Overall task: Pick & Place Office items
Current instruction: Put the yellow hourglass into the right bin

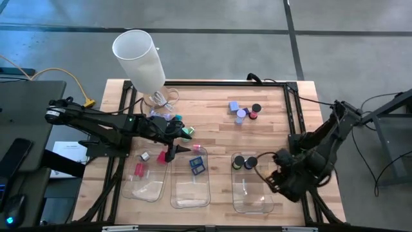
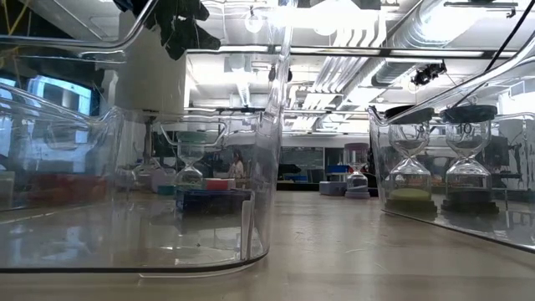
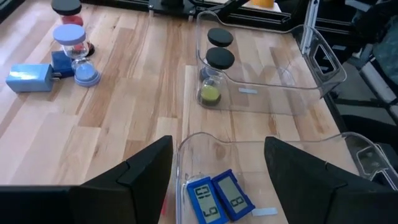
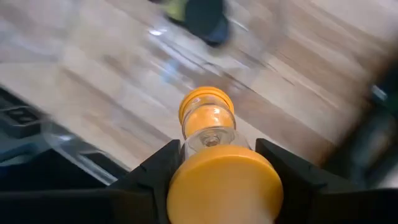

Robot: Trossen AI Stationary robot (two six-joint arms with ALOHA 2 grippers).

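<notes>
Pale wooden planks make up the table top [image 1: 212, 122], seen from above, with three clear plastic trays lined along its near edge. At the left tray [image 1: 147, 180] a red block [image 1: 138, 169] lies inside. The middle tray [image 1: 191, 177] holds two blue digital timers [image 1: 197, 165]. In the right tray [image 1: 251, 183] two black-capped sand timers [image 1: 244, 162] stand at the far end. A loose cluster of small office items [image 1: 243, 111], lilac, blue, red and black, is left on the bare wood far from the trays. A tall white cylinder [image 1: 140, 59] stands at the far left corner. The left gripper [image 1: 172, 149] is held over the gap between the left and middle trays, the right gripper [image 1: 275, 177] at the right tray's right wall.

From table height, the blue timers [image 2: 209, 199] are seen through the middle tray's wall [image 2: 259, 167], and the two sand timers [image 2: 439, 167] in the right tray.

Through the left wrist camera, the left gripper [image 3: 217, 180] is seen with its fingers [image 3: 149, 168] spread wide and empty above the blue timers [image 3: 217, 198]; the sand timers [image 3: 214, 68] stand beyond.

Through the right wrist camera, the right gripper [image 4: 217, 162] is clamped on a yellow-capped sand timer [image 4: 211, 149], held above the blurred tray floor.
</notes>
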